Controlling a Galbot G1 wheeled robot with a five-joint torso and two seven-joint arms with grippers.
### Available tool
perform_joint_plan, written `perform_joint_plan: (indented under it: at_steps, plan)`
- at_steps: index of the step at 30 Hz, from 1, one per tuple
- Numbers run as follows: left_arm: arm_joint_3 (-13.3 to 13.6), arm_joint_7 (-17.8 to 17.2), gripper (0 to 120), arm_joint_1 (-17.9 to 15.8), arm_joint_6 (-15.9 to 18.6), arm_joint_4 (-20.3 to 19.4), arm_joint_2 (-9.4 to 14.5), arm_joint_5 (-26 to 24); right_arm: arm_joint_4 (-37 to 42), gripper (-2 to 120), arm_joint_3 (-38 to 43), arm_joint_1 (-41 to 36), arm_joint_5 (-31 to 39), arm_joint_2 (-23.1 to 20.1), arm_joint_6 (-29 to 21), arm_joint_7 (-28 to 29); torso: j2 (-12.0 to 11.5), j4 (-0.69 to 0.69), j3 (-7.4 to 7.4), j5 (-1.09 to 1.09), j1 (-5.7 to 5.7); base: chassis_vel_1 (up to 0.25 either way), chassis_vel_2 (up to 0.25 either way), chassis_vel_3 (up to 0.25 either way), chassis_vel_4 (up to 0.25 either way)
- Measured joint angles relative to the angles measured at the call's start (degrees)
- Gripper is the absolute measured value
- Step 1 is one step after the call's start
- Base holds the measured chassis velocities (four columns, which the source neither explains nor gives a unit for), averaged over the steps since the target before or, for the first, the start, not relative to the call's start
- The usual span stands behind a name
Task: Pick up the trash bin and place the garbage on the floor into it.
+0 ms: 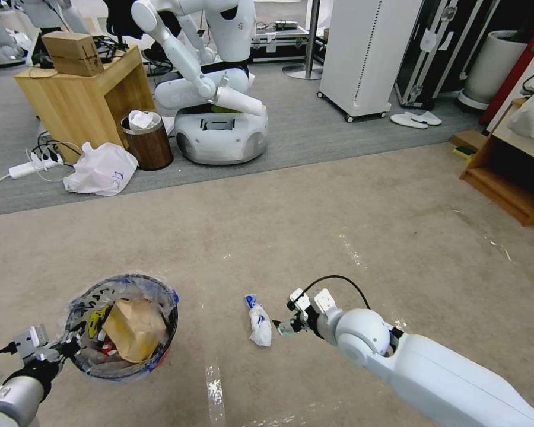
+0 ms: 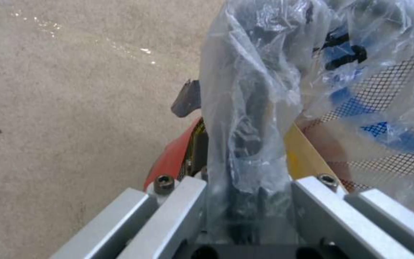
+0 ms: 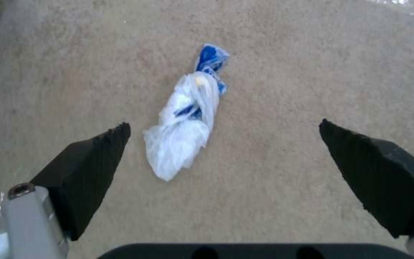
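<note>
Right hand gapes beside wrapper.

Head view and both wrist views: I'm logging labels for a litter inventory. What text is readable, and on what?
No text can be read for certain.
Trash bin liner: black, blue and yellow print, too crumpled to read.
Blue-white wrapper: blue print, no legible letters.
White bag: blue marks, too small to read.
Cardboard box: dark marks, blurred.
</note>
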Motion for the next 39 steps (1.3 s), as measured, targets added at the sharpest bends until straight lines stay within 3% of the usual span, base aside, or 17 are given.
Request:
perform_joint_plan:
  at_steps: [12,23,34,39]
  plan:
    - [-0.16,-0.01,1,-0.23,0.0,-0.02,-0.16,-0.04,-9.15,99,-2.82,1.01,1.88,6.27,0.94,2.61,0.0,0.0,0.0,0.0,0.0,0.0,0.0,0.0,0.0]
    - [-0.3,-0.04,1,-0.21,0.01,0.13,0.11,-0.05,-19.87,98,-5.41,3.02,0.65,12.39,3.77,1.27,0.0,0.0,0.0,0.0,0.0,0.0,0.0,0.0,0.0]
    - [-0.06,-0.04,1,-0.57,0.01,0.73,0.13,-0.05,-24.82,98,-3.81,4.12,0.46,20.04,4.54,0.31,0.0,0.01,0.0,0.0,0.0,0.0,0.0,0.0,0.0]
    - [0.15,-0.04,1,-0.67,0.01,0.75,0.04,-0.05,-26.72,98,-3.59,4.1,-0.04,21.51,4.82,0.25,0.0,0.01,0.0,0.0,0.0,0.0,0.0,0.0,0.0]
